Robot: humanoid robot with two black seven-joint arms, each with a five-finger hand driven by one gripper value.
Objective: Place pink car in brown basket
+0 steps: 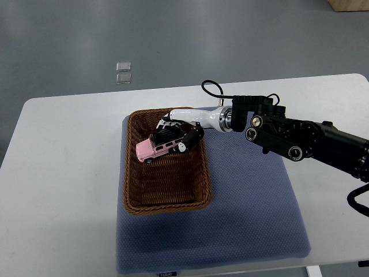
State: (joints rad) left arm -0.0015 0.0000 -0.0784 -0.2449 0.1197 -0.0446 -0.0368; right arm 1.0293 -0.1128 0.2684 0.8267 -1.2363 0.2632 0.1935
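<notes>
From the top view, you see the right hand (180, 128) reaching in from the worktop's (63, 173) right edge, fingers curled around the pink car (157, 148). The car is tilted inside the far end of the brown basket (167, 203), which lies on the blue mat's (248, 208) left side.

basket (167, 196): on the mat's (248, 208) left part, under and nearer than the right hand (181, 130)
car (158, 147): inside the basket's far end, in the hand's fingers
mat: on the table (63, 190), beneath the hand
</notes>
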